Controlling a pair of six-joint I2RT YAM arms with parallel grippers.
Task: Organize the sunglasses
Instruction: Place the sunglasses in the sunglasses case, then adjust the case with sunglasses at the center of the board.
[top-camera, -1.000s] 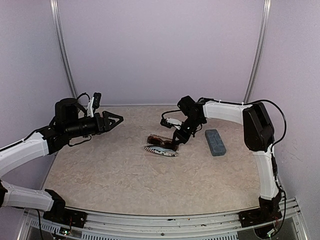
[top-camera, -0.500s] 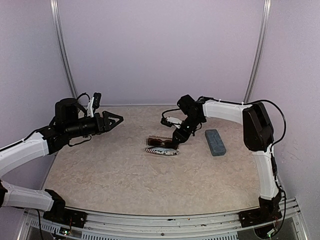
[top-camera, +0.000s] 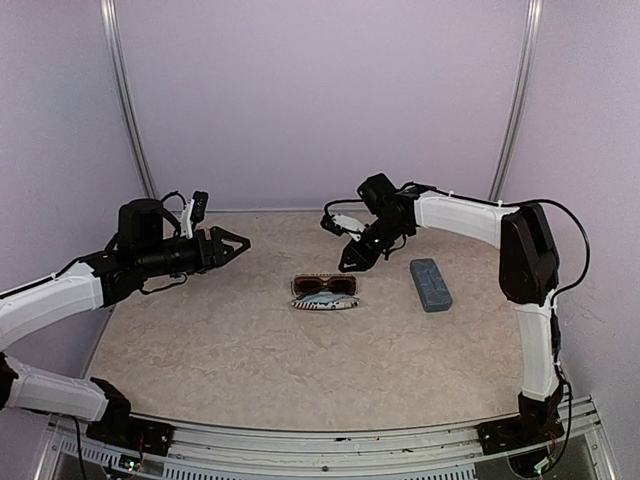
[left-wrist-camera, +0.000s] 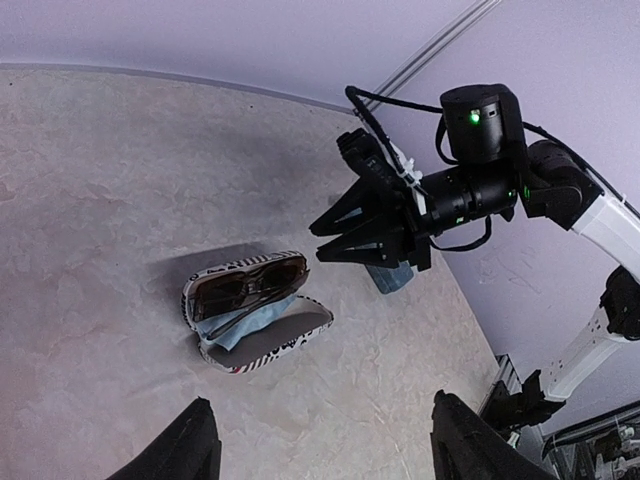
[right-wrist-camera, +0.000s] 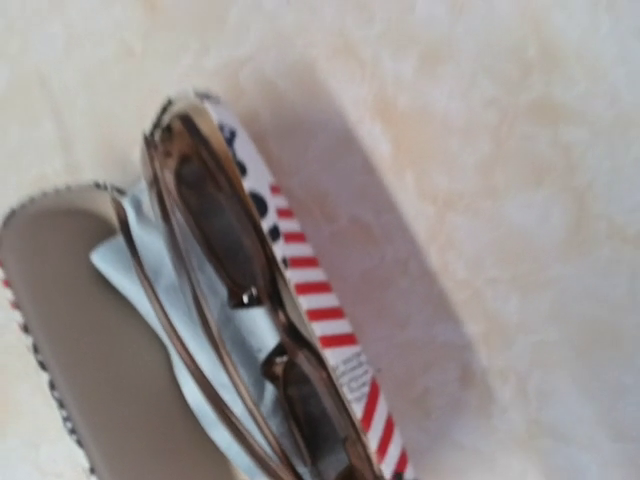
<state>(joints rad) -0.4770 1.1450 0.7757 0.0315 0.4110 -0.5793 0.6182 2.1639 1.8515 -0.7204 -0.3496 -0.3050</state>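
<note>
Right gripper (top-camera: 347, 264) hangs clear above sunglasses (top-camera: 324, 285).

Dark reddish-brown rectangular sunglasses (left-wrist-camera: 245, 287) lie in the open striped black-and-white hard case (left-wrist-camera: 268, 345), on a pale blue cloth (left-wrist-camera: 238, 326). Just beyond, the right gripper (left-wrist-camera: 317, 243) hangs clear, jaws parted, empty. The left gripper (left-wrist-camera: 325, 450) is spread wide.

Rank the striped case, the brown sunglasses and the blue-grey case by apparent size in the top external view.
1. striped case, lying open: largest.
2. blue-grey case and brown sunglasses: too alike to rank. The sunglasses look slightly longer, the case wider.
</note>
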